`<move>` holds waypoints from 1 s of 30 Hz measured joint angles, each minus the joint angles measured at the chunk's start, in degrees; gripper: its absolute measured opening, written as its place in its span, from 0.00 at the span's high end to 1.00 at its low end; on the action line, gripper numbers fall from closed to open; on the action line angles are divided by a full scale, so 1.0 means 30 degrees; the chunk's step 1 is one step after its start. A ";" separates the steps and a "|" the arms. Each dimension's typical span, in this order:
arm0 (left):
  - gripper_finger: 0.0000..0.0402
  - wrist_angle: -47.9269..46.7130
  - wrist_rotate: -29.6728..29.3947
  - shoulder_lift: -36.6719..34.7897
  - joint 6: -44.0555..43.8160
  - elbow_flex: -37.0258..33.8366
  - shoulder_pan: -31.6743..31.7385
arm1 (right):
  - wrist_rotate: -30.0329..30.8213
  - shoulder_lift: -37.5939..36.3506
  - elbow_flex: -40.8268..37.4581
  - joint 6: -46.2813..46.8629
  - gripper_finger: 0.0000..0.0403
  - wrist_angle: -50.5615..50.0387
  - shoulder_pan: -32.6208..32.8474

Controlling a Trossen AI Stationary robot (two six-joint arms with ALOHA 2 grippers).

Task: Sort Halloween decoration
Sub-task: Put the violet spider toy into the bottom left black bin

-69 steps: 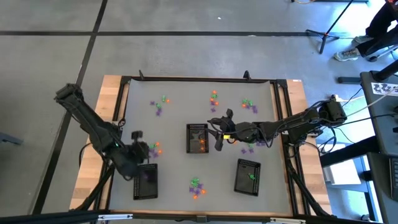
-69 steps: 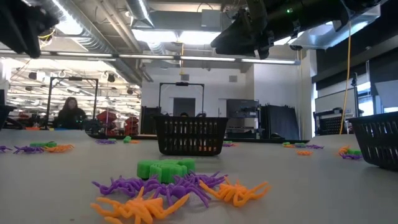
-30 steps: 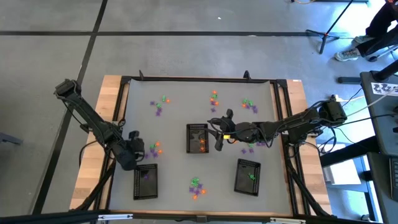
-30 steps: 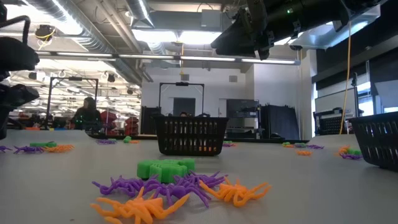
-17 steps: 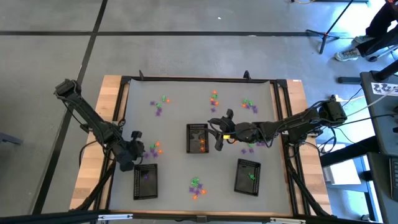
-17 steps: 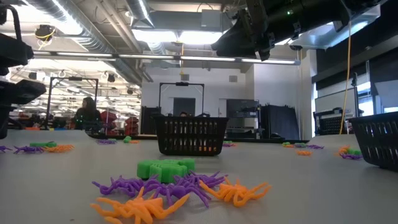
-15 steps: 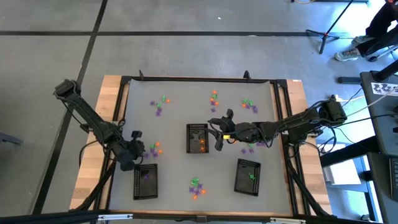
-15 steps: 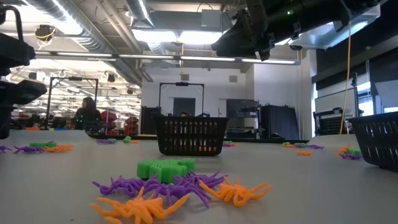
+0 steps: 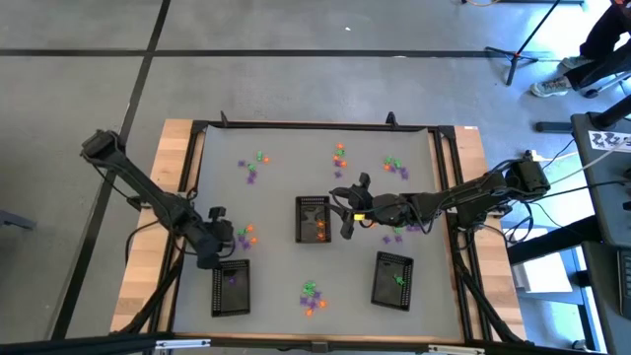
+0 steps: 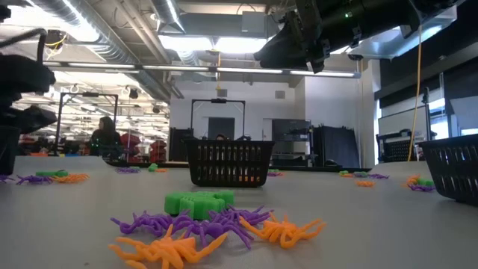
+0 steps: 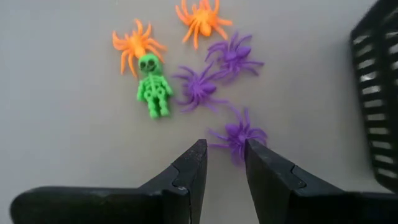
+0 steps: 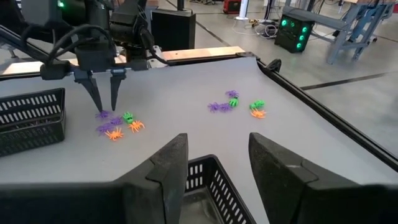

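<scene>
Left gripper (image 11: 222, 163) (fingers spread) hovers above a purple spider (image 11: 239, 134).

The grey counter (image 9: 286, 177) carries three black mesh trays (image 9: 314, 219) and scattered clusters of orange, purple and green trinkets (image 9: 254, 164).

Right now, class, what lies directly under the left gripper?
Under the open left gripper, one purple spider lies on the grey table, beside a green skeleton. The fingers cover the table nearer the wrist.
</scene>
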 joint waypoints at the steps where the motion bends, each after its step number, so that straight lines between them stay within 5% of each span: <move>1: 0.75 0.0105 0.0138 0.0223 -0.0003 0.0000 0.0067 | 0.0000 0.0000 0.0000 0.0000 0.58 -0.0015 0.0001; 11: 0.78 0.0900 0.0021 0.1667 -0.0945 0.0080 0.0133 | 0.0000 -0.0007 0.0000 0.0044 0.58 -0.0086 0.0007; 20: 0.98 0.0711 -0.0277 0.2117 -0.1999 0.0073 0.0133 | -0.0007 0.0000 0.0000 0.0087 0.58 -0.0086 0.0007; 30: 1.00 0.0306 -0.1921 0.1708 -0.1705 0.0080 0.0123 | -0.0007 -0.0001 0.0000 0.0087 0.59 -0.0271 0.0005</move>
